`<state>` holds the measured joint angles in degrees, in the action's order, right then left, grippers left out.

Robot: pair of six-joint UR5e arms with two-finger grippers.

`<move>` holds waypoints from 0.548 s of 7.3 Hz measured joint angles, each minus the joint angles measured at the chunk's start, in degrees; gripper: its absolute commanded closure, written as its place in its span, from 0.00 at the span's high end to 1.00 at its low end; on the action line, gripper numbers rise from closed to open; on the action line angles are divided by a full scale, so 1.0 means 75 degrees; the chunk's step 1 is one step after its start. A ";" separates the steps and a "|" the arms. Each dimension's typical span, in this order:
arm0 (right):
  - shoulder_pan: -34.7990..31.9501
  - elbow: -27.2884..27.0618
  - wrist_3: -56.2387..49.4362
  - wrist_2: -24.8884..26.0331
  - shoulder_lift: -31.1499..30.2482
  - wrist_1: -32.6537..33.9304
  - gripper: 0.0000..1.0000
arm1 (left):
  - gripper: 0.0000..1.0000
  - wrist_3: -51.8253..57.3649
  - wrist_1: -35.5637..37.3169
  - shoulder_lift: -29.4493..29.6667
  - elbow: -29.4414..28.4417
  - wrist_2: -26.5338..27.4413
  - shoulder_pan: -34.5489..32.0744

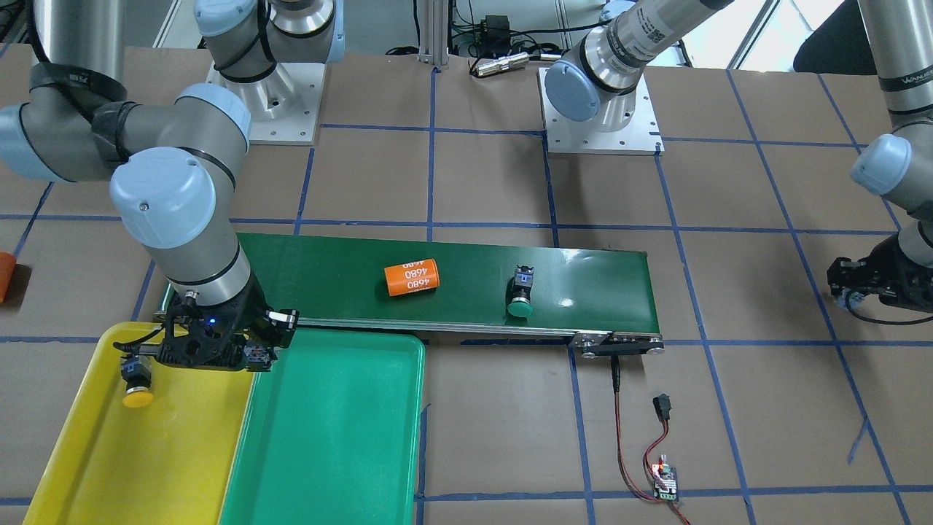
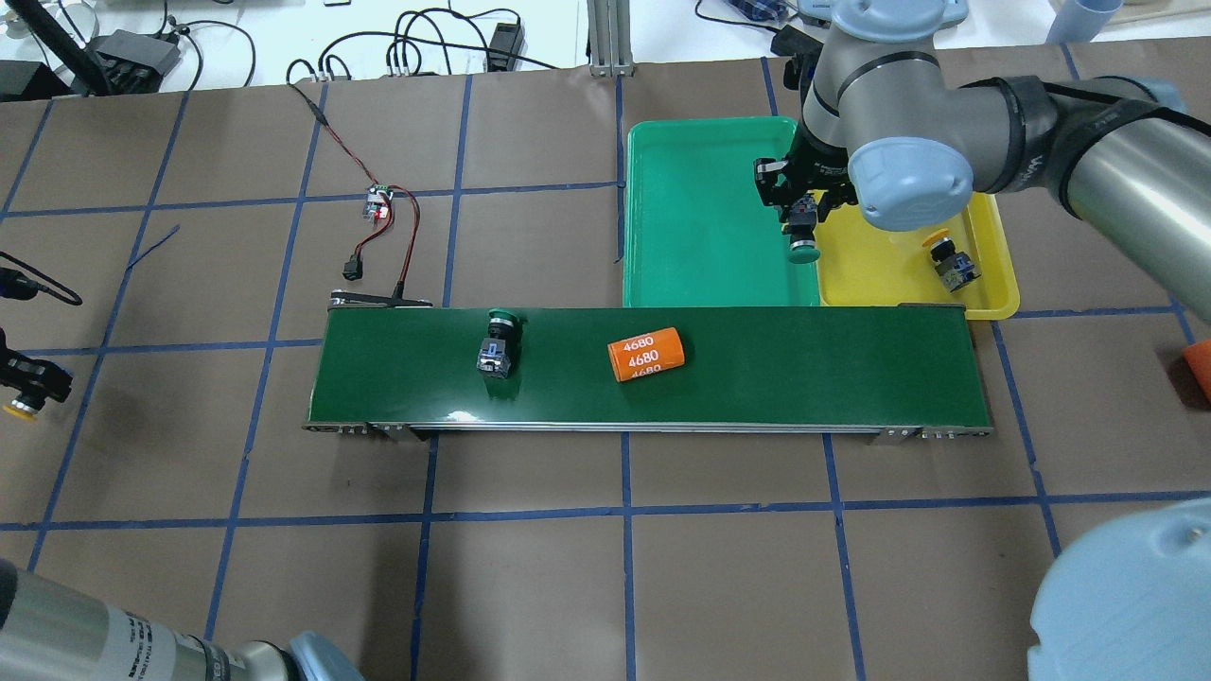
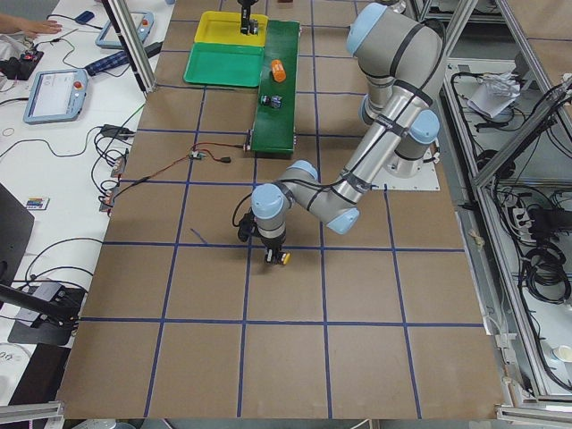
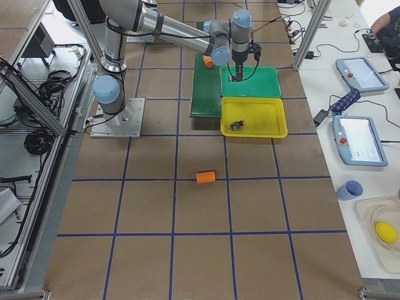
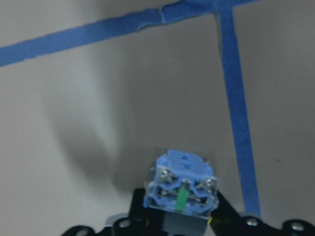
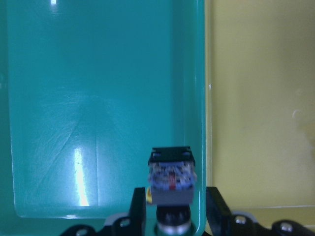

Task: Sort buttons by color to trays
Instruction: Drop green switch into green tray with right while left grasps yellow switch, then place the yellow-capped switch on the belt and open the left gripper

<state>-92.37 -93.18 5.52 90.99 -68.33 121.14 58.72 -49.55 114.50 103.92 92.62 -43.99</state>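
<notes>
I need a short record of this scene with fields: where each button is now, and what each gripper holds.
right gripper: opening, letting go of green button, above the rim between green tray and yellow tray
left gripper: shut on held yellow button, far from both trays
loose green button: lying on conveyor belt
loose yellow button: lying in yellow tray
orange cylinder: on conveyor belt

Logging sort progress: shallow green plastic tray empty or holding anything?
Empty. The green plastic tray is bare in overhead and wrist views; the green-capped push-button is being let go by the right tool over its rim.
</notes>
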 measured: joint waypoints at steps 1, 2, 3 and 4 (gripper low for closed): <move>-0.0016 0.0047 0.0025 0.0010 0.0089 -0.0043 1.00 | 0.00 -0.0216 -0.0095 -0.0364 0.0162 -0.0454 -0.0399; -0.0010 0.0050 -0.0007 0.0013 0.0103 -0.0195 1.00 | 0.00 -0.0337 -0.0191 -0.0746 0.0360 -0.0727 -0.0856; 0.0016 0.0050 -0.0089 0.0019 0.0069 -0.0498 1.00 | 0.00 -0.0439 -0.0322 -0.1118 0.0594 -0.0835 -0.1408; 0.0062 0.0006 -0.0149 0.0110 -0.0024 -0.0857 1.00 | 0.00 -0.0959 -0.0547 -0.1455 0.0812 -0.0865 -0.2005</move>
<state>-91.90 -93.13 4.40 91.82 -68.50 114.72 51.53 -53.65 103.59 110.01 86.14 -59.03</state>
